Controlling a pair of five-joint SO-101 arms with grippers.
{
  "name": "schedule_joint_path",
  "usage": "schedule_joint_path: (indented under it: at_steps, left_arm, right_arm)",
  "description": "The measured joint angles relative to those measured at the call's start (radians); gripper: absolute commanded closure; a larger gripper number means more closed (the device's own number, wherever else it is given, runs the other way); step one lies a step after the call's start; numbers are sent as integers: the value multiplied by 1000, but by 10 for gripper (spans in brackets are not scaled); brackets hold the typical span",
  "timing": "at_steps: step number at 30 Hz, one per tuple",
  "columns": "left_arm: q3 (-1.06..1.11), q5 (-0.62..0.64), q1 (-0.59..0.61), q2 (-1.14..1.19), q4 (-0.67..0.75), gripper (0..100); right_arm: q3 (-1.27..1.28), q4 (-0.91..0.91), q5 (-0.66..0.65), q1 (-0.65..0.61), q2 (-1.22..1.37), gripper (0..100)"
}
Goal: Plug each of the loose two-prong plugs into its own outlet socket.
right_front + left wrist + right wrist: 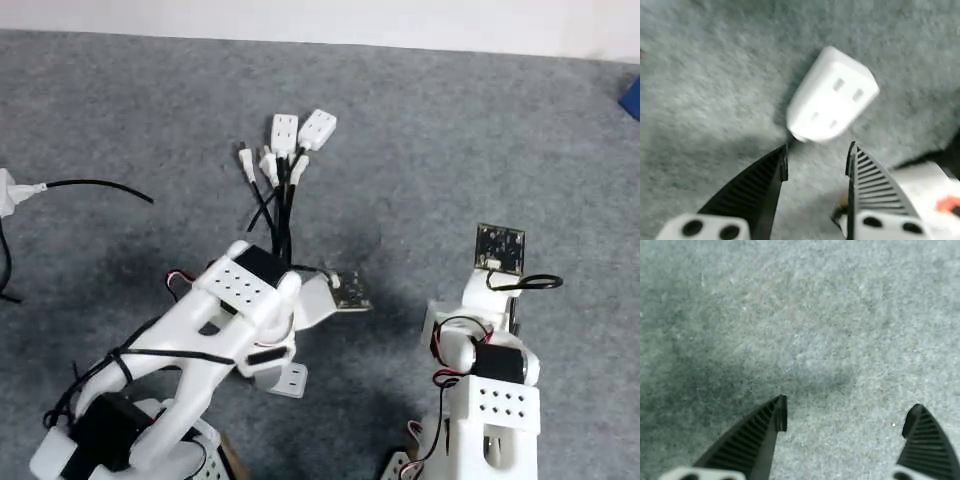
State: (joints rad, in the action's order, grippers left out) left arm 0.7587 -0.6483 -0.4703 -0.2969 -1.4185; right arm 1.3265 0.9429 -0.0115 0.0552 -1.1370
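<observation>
A white outlet socket with several slots lies on the grey carpet just beyond my left gripper, which is open and holds nothing. My right gripper is open wide above bare carpet. At the middle back, two white sockets and three small white plugs fan out from a bundle of black cables. The left arm covers the near end of that bundle. Another white plug on a black cable lies at the far left edge.
A small white piece with holes pokes out from under the left arm; I cannot tell what it is. The right arm stands at the front right, and a blue object sits at the back right corner.
</observation>
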Motion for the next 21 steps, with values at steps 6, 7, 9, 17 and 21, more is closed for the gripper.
schedule_joint_path:
  at_steps: [6, 7, 9, 17, 21]
  left_arm:
    - [0, 0, -20, 15, 78, 792]
    - [0, 0, -28, 35, 86, 792]
    - [-3, 0, -49, 84, 98, 792]
    - [-15, 32, -112, 213, 132, 792]
    - [-15, 35, -147, 215, 132, 785]
  right_arm:
    - [0, 0, 0, 0, 0, 641]
    - [0, 0, 0, 0, 0, 641]
    - [0, 0, 0, 0, 0, 641]
    - [0, 0, 0, 0, 0, 641]
    - [0, 0, 0, 0, 0, 641]
